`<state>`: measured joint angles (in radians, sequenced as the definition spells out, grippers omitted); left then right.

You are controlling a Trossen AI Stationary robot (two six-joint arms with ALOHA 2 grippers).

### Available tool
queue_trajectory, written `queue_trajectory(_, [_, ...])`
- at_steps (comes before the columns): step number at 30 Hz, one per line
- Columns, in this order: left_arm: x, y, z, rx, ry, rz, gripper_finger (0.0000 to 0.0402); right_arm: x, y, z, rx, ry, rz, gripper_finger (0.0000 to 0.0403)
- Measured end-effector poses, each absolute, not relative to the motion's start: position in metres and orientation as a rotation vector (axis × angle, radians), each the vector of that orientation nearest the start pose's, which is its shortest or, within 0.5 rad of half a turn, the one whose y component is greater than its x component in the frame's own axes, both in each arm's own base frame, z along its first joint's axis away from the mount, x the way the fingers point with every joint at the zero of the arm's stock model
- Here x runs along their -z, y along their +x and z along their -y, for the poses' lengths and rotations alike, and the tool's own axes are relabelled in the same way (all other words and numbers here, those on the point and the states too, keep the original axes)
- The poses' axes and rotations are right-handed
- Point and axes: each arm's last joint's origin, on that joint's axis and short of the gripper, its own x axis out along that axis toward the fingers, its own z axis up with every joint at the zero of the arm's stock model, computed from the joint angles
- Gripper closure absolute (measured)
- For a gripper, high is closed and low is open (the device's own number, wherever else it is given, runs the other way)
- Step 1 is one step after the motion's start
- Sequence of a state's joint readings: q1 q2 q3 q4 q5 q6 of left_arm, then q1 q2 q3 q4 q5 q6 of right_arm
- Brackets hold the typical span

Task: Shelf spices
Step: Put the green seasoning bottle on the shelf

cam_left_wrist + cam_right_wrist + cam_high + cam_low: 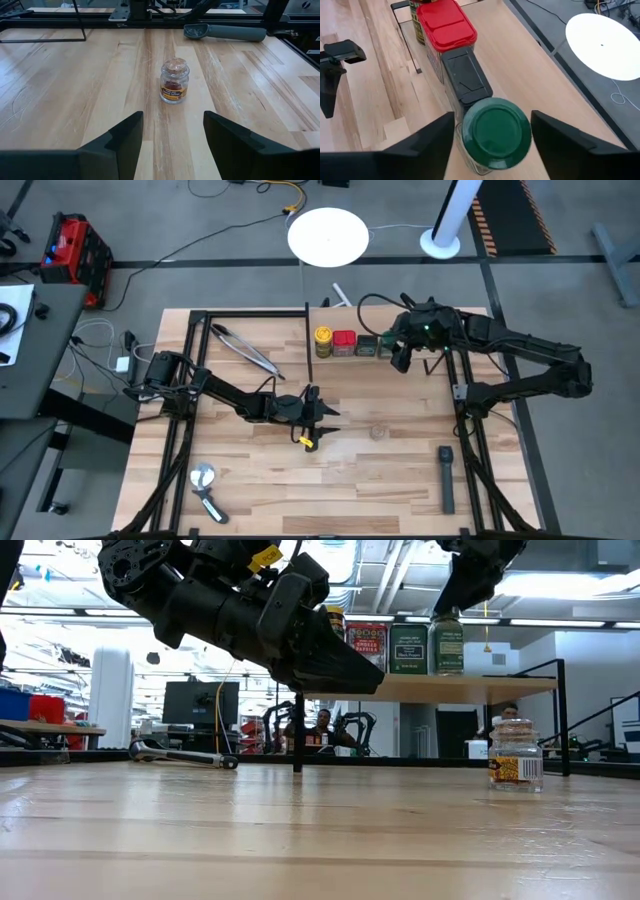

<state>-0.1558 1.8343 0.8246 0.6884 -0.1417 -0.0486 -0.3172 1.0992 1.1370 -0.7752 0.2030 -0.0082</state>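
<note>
Green-lidded jar sits between the right pincer's open fingers on the shelf; withdrawing crookedly could topple it. Left pincer gapes toward the clear-tan jar.

On the light-wood shelf a yellow round jar, red square tin, dark grey square tin and green-lidded jar stand upright in a touching row. The small clear-tan jar stands alone upright on the tabletop.
</note>
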Motion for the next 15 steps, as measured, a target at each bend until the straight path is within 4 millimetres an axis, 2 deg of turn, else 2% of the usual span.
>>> queue_trajectory(3, [-0.1523, 0.3576, 0.052, 0.006, 0.0, -0.319, 0.0201, -0.3434, 0.2011, 0.0724, 0.497, 0.033, -0.746, 0.0125])
queue_trajectory(15, [-0.1523, 0.3576, 0.052, 0.006, 0.0, -0.319, 0.0201, -0.3434, 0.1974, 0.0816, 0.543, 0.046, -0.748, 0.0123])
